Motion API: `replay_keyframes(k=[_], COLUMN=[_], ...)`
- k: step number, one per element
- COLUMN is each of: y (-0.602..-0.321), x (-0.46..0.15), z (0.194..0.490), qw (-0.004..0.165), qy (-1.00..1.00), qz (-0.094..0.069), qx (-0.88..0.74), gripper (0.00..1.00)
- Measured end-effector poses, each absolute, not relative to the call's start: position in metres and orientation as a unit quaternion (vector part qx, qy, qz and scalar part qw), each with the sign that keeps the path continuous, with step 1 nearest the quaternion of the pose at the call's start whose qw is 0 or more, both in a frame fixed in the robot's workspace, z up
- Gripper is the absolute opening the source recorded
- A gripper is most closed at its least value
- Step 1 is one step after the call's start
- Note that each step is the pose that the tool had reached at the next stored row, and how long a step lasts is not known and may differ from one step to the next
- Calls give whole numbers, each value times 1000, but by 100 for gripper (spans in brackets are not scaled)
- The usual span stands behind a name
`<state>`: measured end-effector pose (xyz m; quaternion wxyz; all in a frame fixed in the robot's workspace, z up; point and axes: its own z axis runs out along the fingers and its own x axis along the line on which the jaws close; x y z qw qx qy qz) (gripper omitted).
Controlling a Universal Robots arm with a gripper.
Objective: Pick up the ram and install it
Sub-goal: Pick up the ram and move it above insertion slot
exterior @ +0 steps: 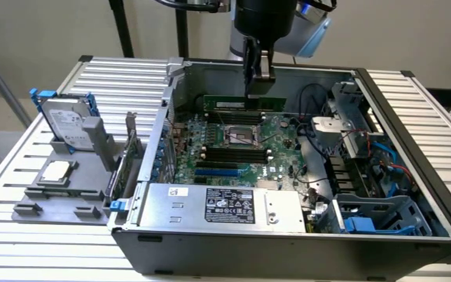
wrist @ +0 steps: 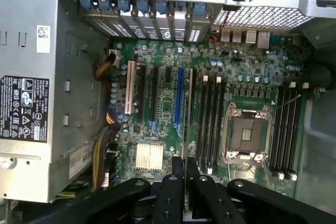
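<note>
ram — long thin green stick, on edge, level, clamped in the hand

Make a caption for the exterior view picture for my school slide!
The gripper holds the ram above the motherboard inside an open computer case.

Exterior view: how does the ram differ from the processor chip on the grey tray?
The ram is a long green stick; the processor chip is square and silver. The ram stands on edge inside the case, held by the gripper; the processor chip lies flat on the grey tray outside it. Both are computer parts.
</note>
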<state>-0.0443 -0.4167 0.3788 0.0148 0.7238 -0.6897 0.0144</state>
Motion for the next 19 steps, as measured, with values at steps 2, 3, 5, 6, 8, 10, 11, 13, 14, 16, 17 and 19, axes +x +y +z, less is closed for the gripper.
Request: replay_keyframes(k=[2,3,5,6,8,10,11,13,14,16,17,19], y=[-413,-412,-410,-409,-408,-408,-408,-408,-408,-408,-407,-407], x=[-42,-40,-37,-36,-34,-33,-32,-31,-31,-31,-31,-31], z=[377,375,373,372,369,367,366,364,363,363,362,362], qw=[14,14,13,12,10,8,7,6,5,5,5,5], qy=[-690,-690,-690,-690,-690,-691,-692,-695,-697,-702,-704,-705], qz=[14,14,13,12,10,8,7,6,5,5,5,5], qx=[724,724,724,724,724,723,722,719,717,712,710,709], gripper=[14,14,14,14,14,14,14,14,14,14,14,14])
